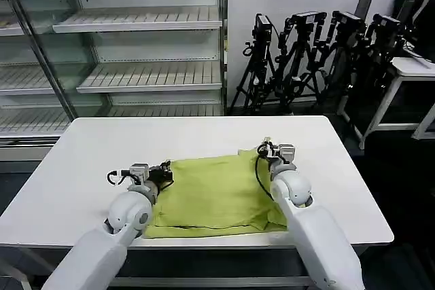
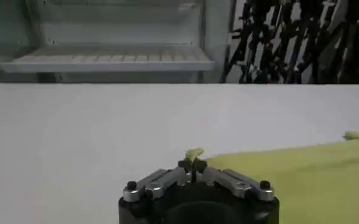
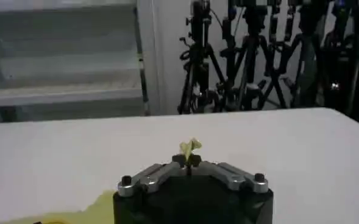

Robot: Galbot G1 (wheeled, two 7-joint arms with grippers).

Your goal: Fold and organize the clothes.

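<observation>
The clothes are one lime yellow-green T-shirt (image 1: 214, 195), folded over itself on the white table (image 1: 88, 154) near its front edge. My left gripper (image 1: 165, 170) is shut on the shirt's far left corner; in the left wrist view a tuft of green fabric (image 2: 193, 154) sticks out between the closed tips of that gripper (image 2: 192, 165). My right gripper (image 1: 267, 146) is shut on the far right corner, and the right wrist view shows a green tuft (image 3: 189, 147) pinched in its tips (image 3: 188, 161). Both hold the folded edge low over the table.
Empty white shelving (image 1: 143, 25) stands behind the table on the left. Black camera tripods (image 1: 306, 52) crowd the floor at the back right, beside another white table (image 1: 414, 73). Bare tabletop lies beyond and to both sides of the shirt.
</observation>
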